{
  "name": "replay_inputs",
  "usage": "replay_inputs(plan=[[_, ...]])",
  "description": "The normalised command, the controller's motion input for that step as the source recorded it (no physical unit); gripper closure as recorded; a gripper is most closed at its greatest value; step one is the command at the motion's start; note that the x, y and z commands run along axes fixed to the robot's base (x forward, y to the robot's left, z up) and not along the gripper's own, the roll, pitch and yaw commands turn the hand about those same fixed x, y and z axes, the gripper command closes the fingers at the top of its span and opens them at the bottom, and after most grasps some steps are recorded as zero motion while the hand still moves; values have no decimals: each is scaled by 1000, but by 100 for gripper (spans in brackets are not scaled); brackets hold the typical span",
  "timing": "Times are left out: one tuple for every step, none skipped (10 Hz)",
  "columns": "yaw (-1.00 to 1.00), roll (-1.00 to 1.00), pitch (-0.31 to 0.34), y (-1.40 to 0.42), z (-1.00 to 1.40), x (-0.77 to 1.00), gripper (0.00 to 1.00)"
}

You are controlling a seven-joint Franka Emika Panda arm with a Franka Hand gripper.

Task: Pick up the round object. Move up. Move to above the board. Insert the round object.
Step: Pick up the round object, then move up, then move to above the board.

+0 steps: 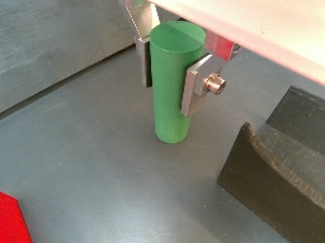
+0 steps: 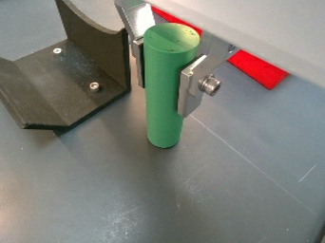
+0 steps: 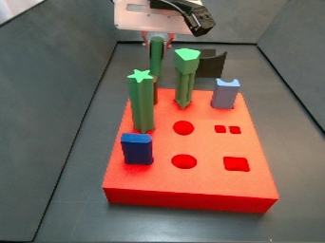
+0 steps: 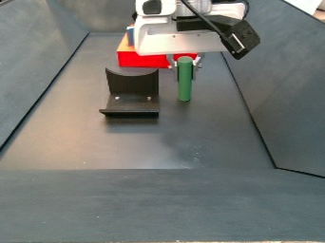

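Pick-up step, grasp stage. The gripper [image 2: 162, 68] is low over the grey floor, its silver fingers [image 1: 197, 84] set on either side of the upper part of the round object [image 2: 165, 87], a plain green peg standing upright on the floor; in both wrist views the plates lie against the peg's sides, so the jaws appear closed on it (contact pressure cannot be judged). The peg's base still rests on the floor, so lifting is not yet done. In a side view the peg [image 4: 185, 78] stands at upper centre, just right of the fixture [image 4: 131, 91], with the board [image 4: 140, 56] behind. In a side view the board [image 3: 191, 161] fills the lower centre, its round holes [image 3: 183, 127] open in front of the angular-topped peg [image 3: 187, 76]. The next move calls for a straight vertical lift, keeping the peg clear of the fixture, before travel toward the board.
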Motion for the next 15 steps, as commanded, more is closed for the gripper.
replay_inputs(plan=[[0, 0, 0, 0, 0, 0, 100], [0, 0, 0, 0, 0, 0, 100], [0, 0, 0, 0, 0, 0, 100], [0, 0, 0, 0, 0, 0, 100], [0, 0, 0, 0, 0, 0, 100], [0, 0, 0, 0, 0, 0, 100], [0, 0, 0, 0, 0, 0, 100], [0, 0, 0, 0, 833, 0, 100], [6, -3, 55, 77, 826, -55, 100], [0, -1, 78, 66, 738, -80, 100], [-12, 11, 70, 34, 560, -45, 100], [-16, 20, 68, 29, 456, -33, 100], [-16, 36, 60, 21, 231, -25, 100], [-92, -312, -192, 11, 1000, 205, 100], [-87, -309, -170, 10, 1000, 205, 100]])
